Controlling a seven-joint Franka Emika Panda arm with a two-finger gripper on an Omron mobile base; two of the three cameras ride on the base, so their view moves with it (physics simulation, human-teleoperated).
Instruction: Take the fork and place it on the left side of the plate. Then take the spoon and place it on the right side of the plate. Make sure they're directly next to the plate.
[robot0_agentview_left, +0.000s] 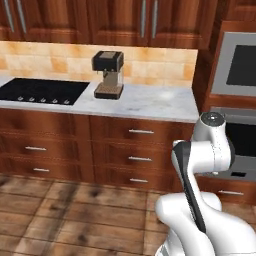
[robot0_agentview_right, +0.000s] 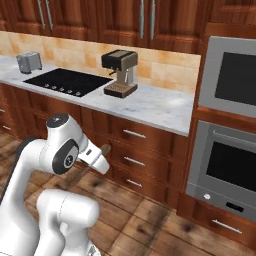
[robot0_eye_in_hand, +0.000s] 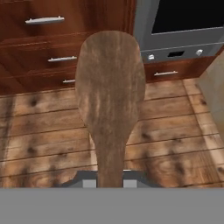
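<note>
The brown wooden spoon (robot0_eye_in_hand: 110, 92) stands close in the hand view, its oval bowl up and its handle running down between the fingertips. My gripper (robot0_eye_in_hand: 109, 182) is shut on that handle. In the right base view the spoon (robot0_agentview_right: 106, 148) pokes out past the white hand, low in front of the drawers and above the floor. The fork and the plate are out of view.
A coffee machine (robot0_agentview_left: 108, 75) stands on the marble counter (robot0_agentview_left: 150, 102), with a black cooktop (robot0_agentview_left: 42, 91) to its left and a toaster (robot0_agentview_right: 28, 62) beyond. Wooden drawers (robot0_agentview_left: 140, 150) sit below. A built-in oven (robot0_agentview_right: 227, 160) is at the right, above a wooden floor (robot0_agentview_left: 75, 220).
</note>
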